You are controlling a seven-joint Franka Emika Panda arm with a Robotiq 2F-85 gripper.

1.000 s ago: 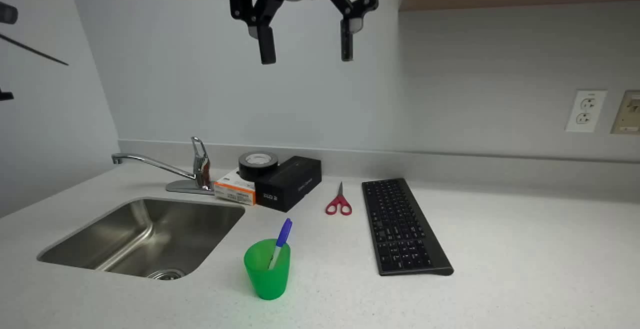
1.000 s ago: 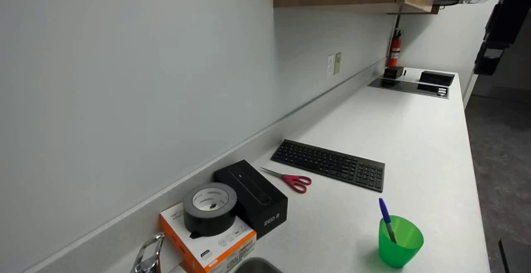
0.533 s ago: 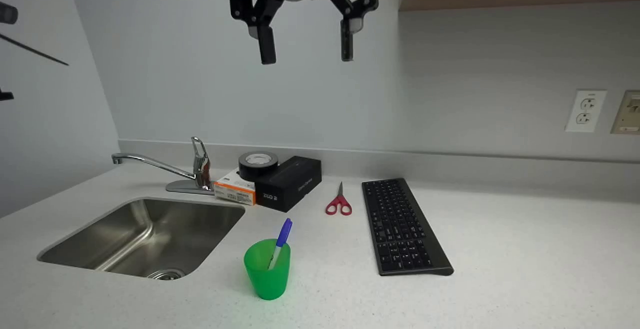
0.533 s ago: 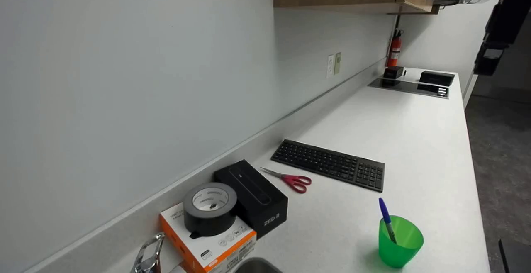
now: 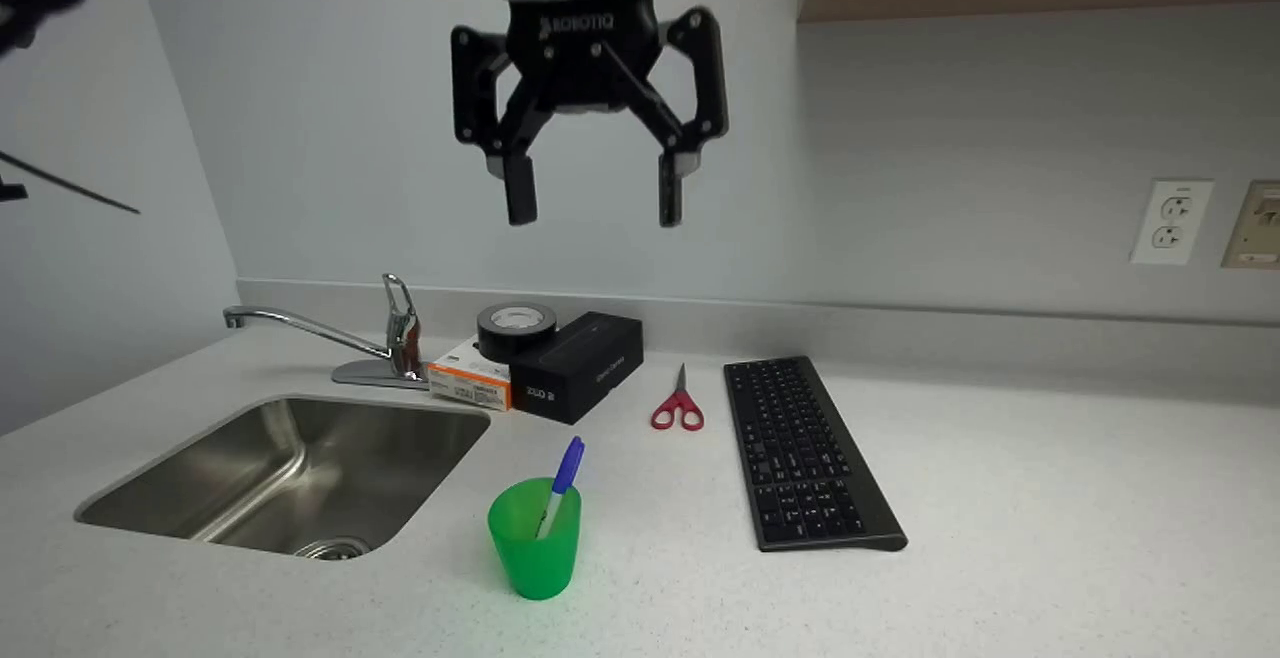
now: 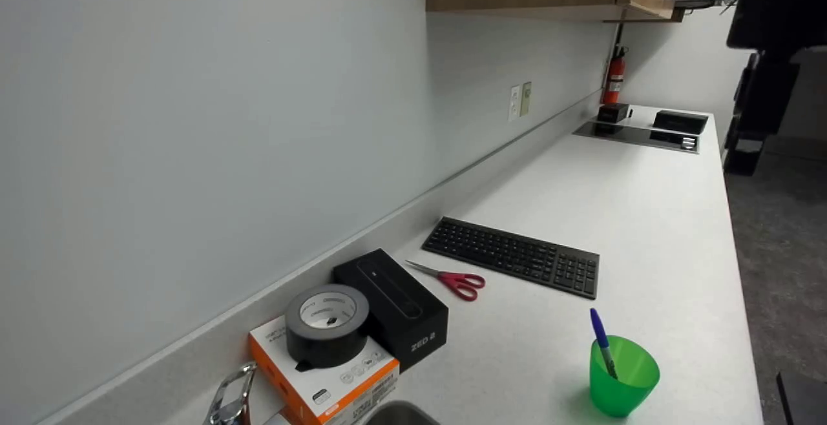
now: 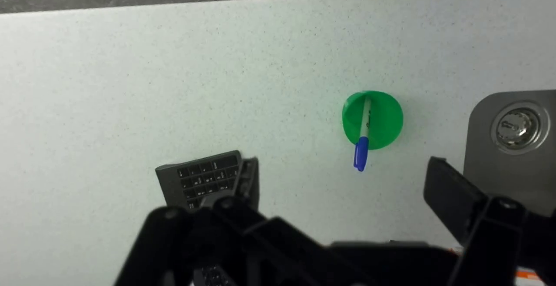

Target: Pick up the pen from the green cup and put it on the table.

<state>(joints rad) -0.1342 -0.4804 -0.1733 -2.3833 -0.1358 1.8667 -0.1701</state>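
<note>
The green cup stands upright on the white-grey table, right of the sink in that exterior view. The cup also shows in an exterior view and in the wrist view. The pen, with a blue cap and pale barrel, leans in the cup, cap up and sticking out over the rim. In the wrist view the pen cap points toward my gripper. My gripper is open and empty, fingers pointing down, high above the table. The pen and cup lie apart from its fingers.
Red-handled scissors and a black keyboard lie right of the cup. A black box and a tape roll on a white-orange box stand by the faucet. The steel sink is at left.
My gripper has come down and shifted slightly to the left in an exterior view, still open. The pen, cup and other objects have not moved.
</note>
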